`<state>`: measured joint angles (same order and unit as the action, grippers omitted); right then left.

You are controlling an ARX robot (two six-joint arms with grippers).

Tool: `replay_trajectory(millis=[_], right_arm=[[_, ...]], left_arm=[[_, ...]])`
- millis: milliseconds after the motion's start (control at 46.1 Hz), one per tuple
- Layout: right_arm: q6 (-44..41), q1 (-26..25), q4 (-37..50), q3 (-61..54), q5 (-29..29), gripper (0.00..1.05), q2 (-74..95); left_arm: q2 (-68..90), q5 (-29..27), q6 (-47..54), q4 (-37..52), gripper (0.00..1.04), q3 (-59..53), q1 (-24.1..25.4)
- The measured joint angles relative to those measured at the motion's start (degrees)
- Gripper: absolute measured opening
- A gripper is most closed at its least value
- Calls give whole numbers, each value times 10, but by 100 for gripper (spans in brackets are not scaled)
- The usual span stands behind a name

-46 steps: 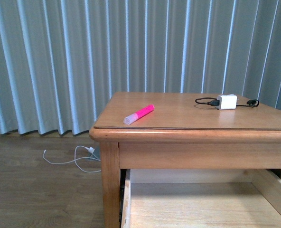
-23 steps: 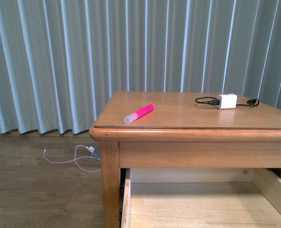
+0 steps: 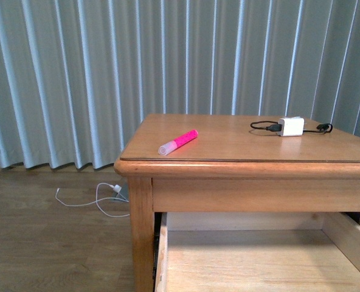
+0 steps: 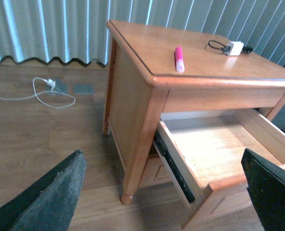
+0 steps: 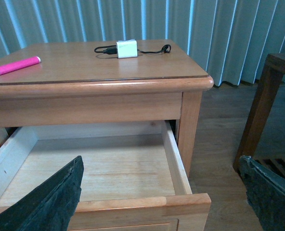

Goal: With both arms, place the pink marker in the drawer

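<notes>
The pink marker (image 3: 178,142) lies on the nightstand top near its front left corner, pale cap toward the edge; it also shows in the left wrist view (image 4: 179,58) and the right wrist view (image 5: 15,66). The drawer (image 3: 162,255) below is pulled out and its pale wooden inside is bare (image 4: 214,144) (image 5: 99,163). My left gripper (image 4: 162,168) is open, low beside the nightstand's left front corner. My right gripper (image 5: 161,166) is open, in front of the drawer's front panel. Neither arm shows in the front view.
A white charger block (image 3: 290,126) with a black cable lies at the back right of the top. A white cable (image 3: 95,204) lies on the wooden floor left of the nightstand. Dark wooden furniture (image 5: 270,96) stands to the right. Grey-blue curtains hang behind.
The front view has shifted slightly, so the nightstand sits a little higher in the picture. The marker and the charger lie where they were.
</notes>
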<state>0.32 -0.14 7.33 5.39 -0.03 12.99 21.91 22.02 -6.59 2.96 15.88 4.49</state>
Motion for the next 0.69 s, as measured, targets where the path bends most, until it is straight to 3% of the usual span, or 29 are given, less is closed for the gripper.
replay_trajectory(millis=[260,693], right_arm=[[0,0,0,0,0,96,0],[0,0,0,0,0,96,0]], left_arm=[[356,-60,55,122,99,238,-39],[736,-118,59,102,99,538,-180]])
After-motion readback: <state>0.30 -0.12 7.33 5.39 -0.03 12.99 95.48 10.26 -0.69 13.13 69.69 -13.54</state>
